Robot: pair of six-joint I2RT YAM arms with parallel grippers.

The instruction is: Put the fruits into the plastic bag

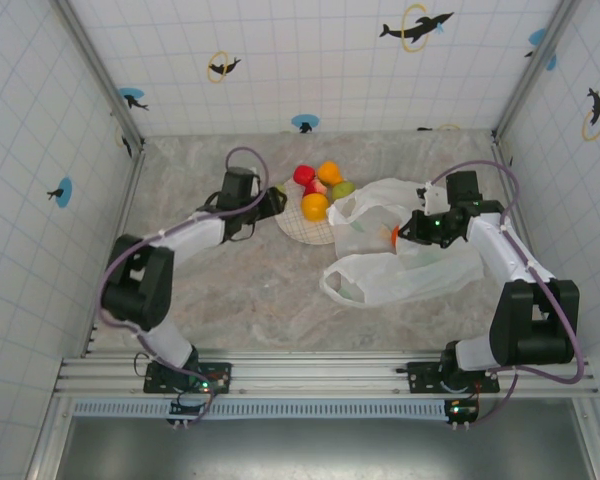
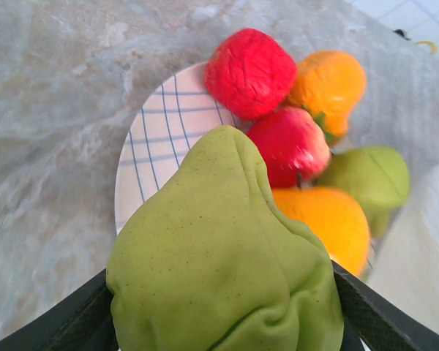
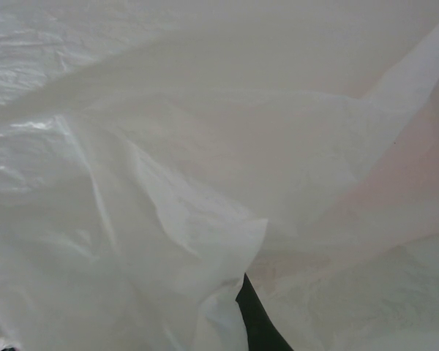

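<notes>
Now left jaws clamp a green pear (image 2: 227, 256) at the plate (image 2: 157, 139); right jaws, shut, pinch the plastic bag (image 1: 420, 275). Next: carry it over, release inside.

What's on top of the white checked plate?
A bumpy red fruit, red apple, orange fruit, yellow-orange fruit and green fruit bunch at its far side. The green pear in the left pincer blocks the plate's near part; anything there is hidden.

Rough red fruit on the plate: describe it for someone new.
Find the grid-lined white plate left of the plastic bag. On its far edge, beside the orange fruit, sits the rough red fruit. Its skin is cross-hatched, while the red apple next to it is smooth.
</notes>
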